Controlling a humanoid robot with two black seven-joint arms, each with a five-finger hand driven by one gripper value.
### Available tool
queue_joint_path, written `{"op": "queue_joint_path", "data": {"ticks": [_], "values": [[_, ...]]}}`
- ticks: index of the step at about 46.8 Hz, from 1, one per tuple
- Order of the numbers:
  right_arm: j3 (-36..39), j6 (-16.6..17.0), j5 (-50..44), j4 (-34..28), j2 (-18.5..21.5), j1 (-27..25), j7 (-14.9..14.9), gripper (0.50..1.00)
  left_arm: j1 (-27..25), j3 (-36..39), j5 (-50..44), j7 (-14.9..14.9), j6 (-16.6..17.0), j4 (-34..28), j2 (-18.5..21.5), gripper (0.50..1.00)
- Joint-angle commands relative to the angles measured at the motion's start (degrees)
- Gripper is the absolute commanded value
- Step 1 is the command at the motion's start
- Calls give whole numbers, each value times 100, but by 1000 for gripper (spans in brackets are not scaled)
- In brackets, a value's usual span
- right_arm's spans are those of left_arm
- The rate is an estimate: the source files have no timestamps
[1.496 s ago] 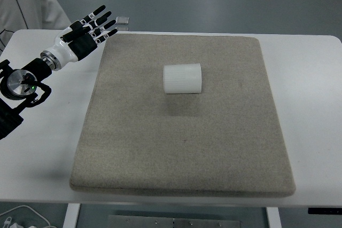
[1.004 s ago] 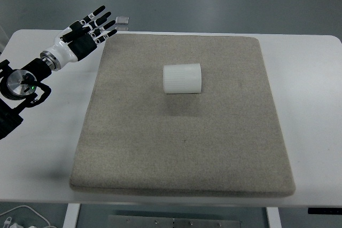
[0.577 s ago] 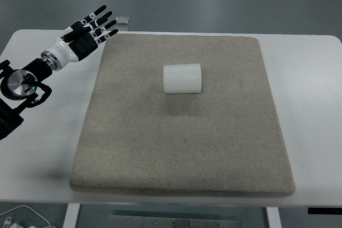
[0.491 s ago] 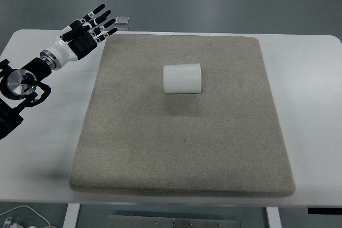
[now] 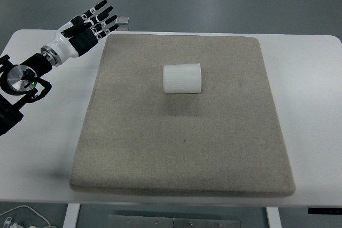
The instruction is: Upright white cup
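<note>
A white ribbed cup [image 5: 182, 79] lies on its side near the middle of a beige felt mat [image 5: 181, 148] spread over the white table [image 5: 310, 78], the soft pad likely there to keep it from rolling or sliding. The robot's left hand [image 5: 84, 29] hovers over the mat's far-left corner, well apart from the cup, fingers [image 5: 102, 13] spread and holding nothing, apparently poised for a reach. The uprighting is not yet begun.

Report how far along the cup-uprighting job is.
Nothing looks done: the white cup lies on its side on the beige mat. The left hand hovers open near the mat's far left corner, apart from the cup. Reaching, grasping and standing it upright all remain.
</note>
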Motion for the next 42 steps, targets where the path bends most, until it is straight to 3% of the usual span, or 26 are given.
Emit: {"op": "queue_joint_path", "data": {"ticks": [1,10,19,29,42], "values": [[0,0,0,-1,0,0,0,930,-25,10,10,0,2,-9,12,994],[0,0,0,-1,0,0,0,930,-51,11,194,-8,-7,-26,30,994],[0,0,0,-1,0,0,0,930,-42,-69,1081,-35,-112,-53,30,994],[0,0,0,8,0,0,0,930,-69,-69,1828,-386,-112,-53,30,994],[0,0,0,8,0,0,0,930,-227,-16,2374,-395,-121,-237,74,994]]}}
